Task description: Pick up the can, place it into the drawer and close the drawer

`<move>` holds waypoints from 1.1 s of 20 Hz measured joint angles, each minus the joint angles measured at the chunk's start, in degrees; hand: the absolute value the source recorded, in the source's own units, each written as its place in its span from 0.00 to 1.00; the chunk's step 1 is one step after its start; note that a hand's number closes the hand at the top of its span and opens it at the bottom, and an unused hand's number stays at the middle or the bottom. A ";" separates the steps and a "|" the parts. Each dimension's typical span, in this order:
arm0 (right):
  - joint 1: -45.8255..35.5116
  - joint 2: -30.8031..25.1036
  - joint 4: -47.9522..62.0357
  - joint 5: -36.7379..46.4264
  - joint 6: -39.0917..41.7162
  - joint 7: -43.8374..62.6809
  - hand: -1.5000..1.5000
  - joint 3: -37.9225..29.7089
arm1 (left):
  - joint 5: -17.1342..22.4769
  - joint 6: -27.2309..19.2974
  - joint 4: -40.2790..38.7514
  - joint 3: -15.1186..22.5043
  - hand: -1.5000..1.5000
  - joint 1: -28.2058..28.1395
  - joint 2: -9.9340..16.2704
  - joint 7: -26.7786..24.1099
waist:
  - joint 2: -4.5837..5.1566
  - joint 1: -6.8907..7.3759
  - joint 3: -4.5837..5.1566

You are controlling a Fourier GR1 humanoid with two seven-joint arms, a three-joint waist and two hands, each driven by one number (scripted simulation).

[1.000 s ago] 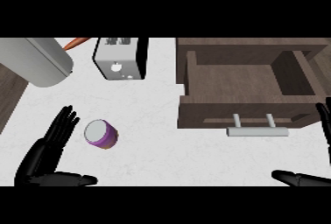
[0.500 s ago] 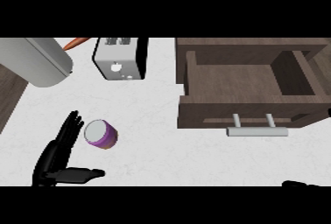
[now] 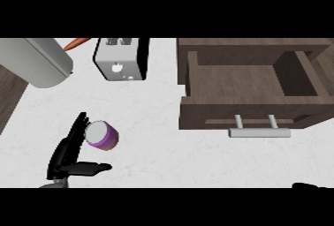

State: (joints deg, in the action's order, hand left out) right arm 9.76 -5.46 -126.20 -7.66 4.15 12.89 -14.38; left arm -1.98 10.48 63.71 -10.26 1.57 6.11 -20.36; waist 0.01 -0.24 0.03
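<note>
A short purple can (image 3: 102, 134) with a grey lid stands upright on the white counter (image 3: 163, 150) at the lower left. My left hand (image 3: 65, 156) is open right beside it. Its straight fingers run along the can's left side and its thumb points right below the can. At the right stands the open drawer (image 3: 251, 108) of dark wood, nothing inside it, its metal handle (image 3: 259, 131) facing me. Only a black sliver of my right hand (image 3: 308, 186) shows at the lower right edge.
A silver toaster (image 3: 120, 59) stands at the back, left of the drawer. A large grey rounded vessel (image 3: 36, 59) fills the back left corner, with an orange tip (image 3: 77, 43) behind it. The counter's dark edge (image 3: 9, 99) runs down the left.
My left hand has moved right and forward until its fingers lie against the can. My right hand has dropped back to the view's lower edge.
</note>
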 measured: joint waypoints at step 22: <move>-1.45 0.56 -0.60 0.26 2.68 1.42 0.00 -2.19 | -1.15 0.91 -37.02 -2.69 0.00 19.29 3.95 -18.28 | 0.08 -0.28 0.01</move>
State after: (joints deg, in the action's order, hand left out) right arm 8.31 -4.90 -126.80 -7.40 6.84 14.30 -16.57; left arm -3.14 11.39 26.69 -12.95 20.86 10.06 -38.63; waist 0.09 -0.53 0.04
